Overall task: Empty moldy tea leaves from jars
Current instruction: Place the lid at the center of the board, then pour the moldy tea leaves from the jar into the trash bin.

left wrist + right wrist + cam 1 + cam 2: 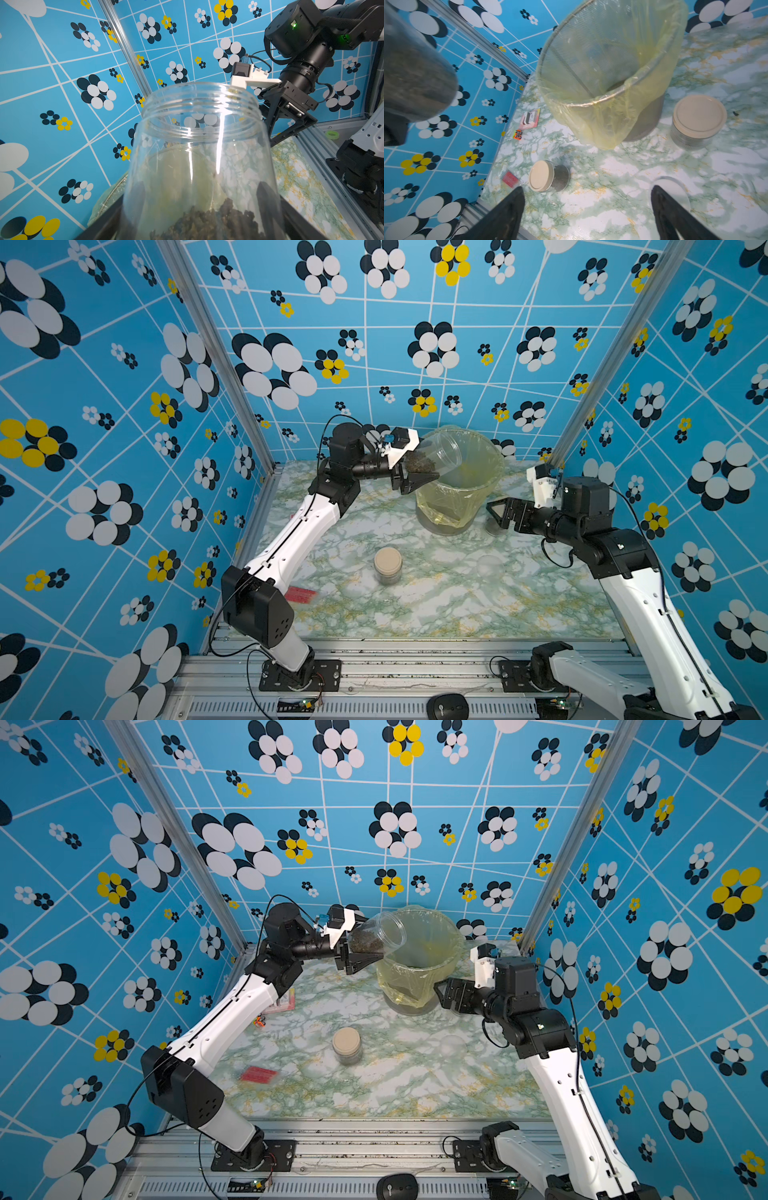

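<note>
Moldy tea leaves (419, 465) lie heaped at the closed end of an open jar (451, 452), which the left gripper (417, 466) clamps, tilted, with its mouth over the left rim of the bin (449, 506). The right gripper (586, 209) hangs spread and empty just right of the bin, near a lidded jar (697, 122). A second lidded jar (387, 565) and a loose lid (488, 566) sit well in front of the bin, with bare table (440, 572) between them.

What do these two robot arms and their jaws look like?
Both the left arm and right arm have smooth white shells between chunky black joints, with thin black cables looping alongside. Each ends in black triangular jaws beside a white bracket carrying a small camera. A green light glows on one right-arm joint.
</note>
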Controlling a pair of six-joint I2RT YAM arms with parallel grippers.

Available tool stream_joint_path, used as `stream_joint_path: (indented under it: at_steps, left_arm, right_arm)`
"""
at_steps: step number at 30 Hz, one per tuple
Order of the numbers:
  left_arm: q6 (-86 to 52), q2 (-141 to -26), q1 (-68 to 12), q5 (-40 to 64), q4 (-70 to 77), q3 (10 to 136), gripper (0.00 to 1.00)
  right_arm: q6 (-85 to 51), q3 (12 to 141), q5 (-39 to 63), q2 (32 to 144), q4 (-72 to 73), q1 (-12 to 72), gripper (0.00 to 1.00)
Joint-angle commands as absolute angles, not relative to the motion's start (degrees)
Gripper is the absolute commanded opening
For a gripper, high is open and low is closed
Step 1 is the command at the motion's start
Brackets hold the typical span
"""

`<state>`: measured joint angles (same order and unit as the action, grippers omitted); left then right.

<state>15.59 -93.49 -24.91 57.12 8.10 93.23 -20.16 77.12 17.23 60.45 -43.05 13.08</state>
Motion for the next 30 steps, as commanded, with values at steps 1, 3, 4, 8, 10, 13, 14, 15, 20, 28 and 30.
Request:
stream_joint_path:
  at_steps: [1,3,4,8,10,13,14,15,20,28,30]
  left_arm:
    - [13.68,-94.73,-25.44,58.48,8.87,96.58,0.47]
    - [13.36,-95.25,-25.70,58.51,9.33,96.92,0.47]
    - [13.36,-95.48,-25.90,58.36,9.34,97.09,0.47]
    - [13.26,-96.78,-26.53,58.18,9.07,98.18,0.47]
    - [13.10,-97.34,-26.71,58.16,8.97,98.77,0.47]
    - [12.92,-98.34,-27.22,58.11,8.98,99.78,0.47]
    - [12.83,-98.69,-27.31,58.13,8.98,100.04,0.47]
    - [12.75,-99.09,-27.53,58.13,8.96,100.48,0.47]
    - [12.22,-100.99,-28.04,58.05,8.93,102.62,0.46]
    - [11.95,-103.15,-28.77,57.91,8.64,106.00,0.47]
    - [12.08,-103.65,-28.98,57.85,8.21,106.84,0.47]
  right_arm:
    - [-19.40,80.33,25.22,62.40,-42.15,13.09,0.97]
    - [-19.97,81.20,28.00,63.48,-39.12,13.09,0.97]
    - [-20.57,81.28,29.16,63.79,-37.47,13.05,0.98]
    - [-24.78,81.96,35.48,65.85,-29.60,13.08,0.98]
    - [-26.27,82.86,37.48,66.94,-26.79,13.16,0.98]
    - [-27.18,84.92,38.23,68.43,-24.24,13.52,0.99]
    - [-27.29,85.43,38.23,68.84,-23.68,13.75,0.99]
    - [-27.33,86.13,38.23,69.34,-23.27,14.03,0.99]
    - [-26.88,89.51,36.71,71.63,-22.82,16.01,0.99]
    - [-25.89,95.57,32.78,75.52,-24.54,17.86,0.99]
    - [-25.56,96.75,31.67,76.49,-24.95,18.32,0.99]
